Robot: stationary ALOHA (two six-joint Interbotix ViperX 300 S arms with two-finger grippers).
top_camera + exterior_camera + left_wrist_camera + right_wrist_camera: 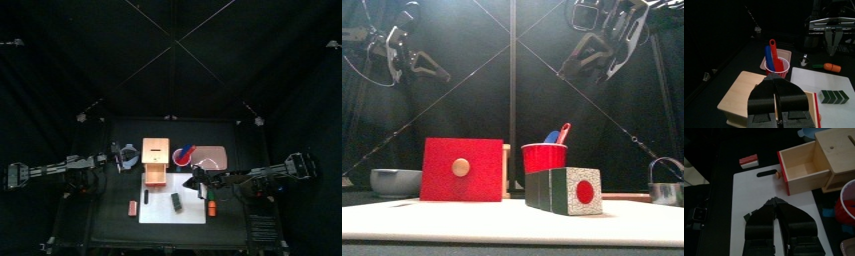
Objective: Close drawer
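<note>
- Drawer is pulled well out of the light wooden cabinet; inside looks empty. Red front w/ round knob faces the front cam. Judging by that, closing isn't done; nothing pushed in yet.
- Drawer sits mid-worktop, over the white board, just beside the red cup.
- My right fingers: nearly together, holding nothing, near the drawer's red front but apart from it.
- My left fingers: closed, empty, hovering above the cabinet top.
- Left to do, I reckon: push the front till flush.
- No readable writing or brands anywhere.
</note>
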